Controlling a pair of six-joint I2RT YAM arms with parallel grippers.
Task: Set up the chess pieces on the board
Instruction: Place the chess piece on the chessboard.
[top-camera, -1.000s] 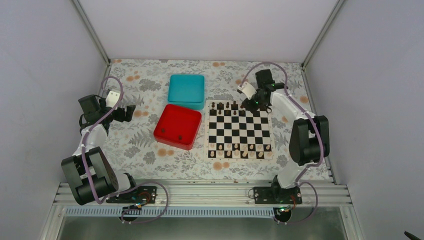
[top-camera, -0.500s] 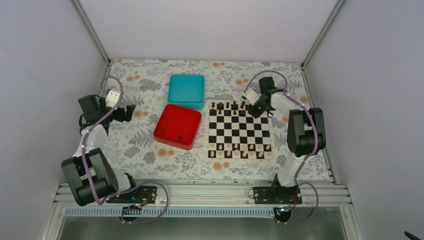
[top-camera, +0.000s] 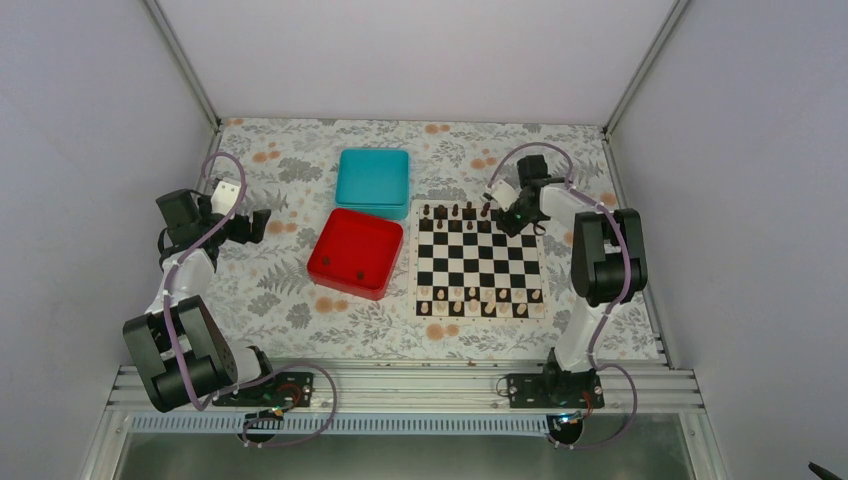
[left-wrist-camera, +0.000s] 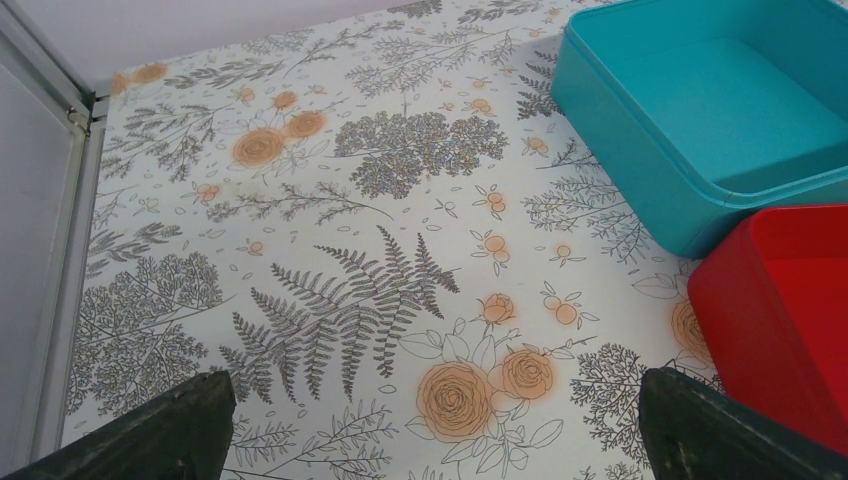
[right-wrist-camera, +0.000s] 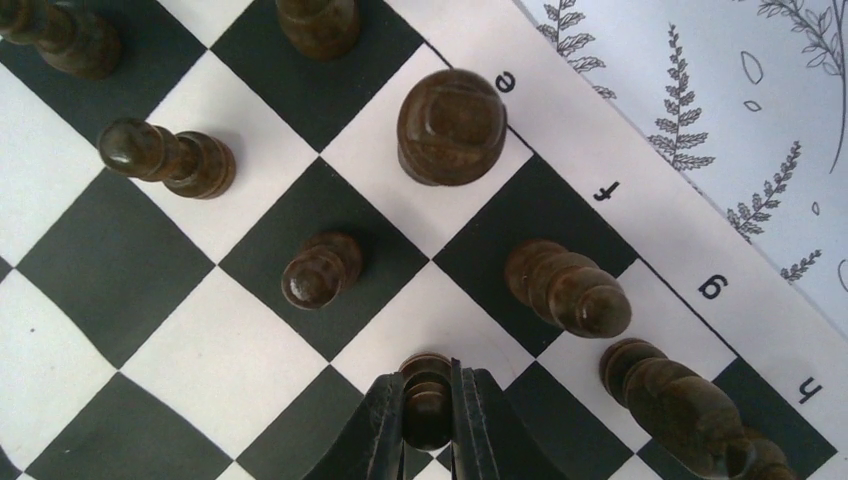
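The right arm (top-camera: 600, 262) has folded inward; right hand (right-wrist-camera: 428, 392) clamps 1 upright chess piece (right-wrist-camera: 427, 405), left hand (left-wrist-camera: 440, 440) gapes.

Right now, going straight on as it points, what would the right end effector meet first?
Probably the chessboard: the right end effector, shut on a dark pawn, points down at it; whether the pawn already touches is unclear.

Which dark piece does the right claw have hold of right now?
The small dark pawn at the bottom of the right wrist view, pinched in the right claw; the other dark pieces stand free on the board.
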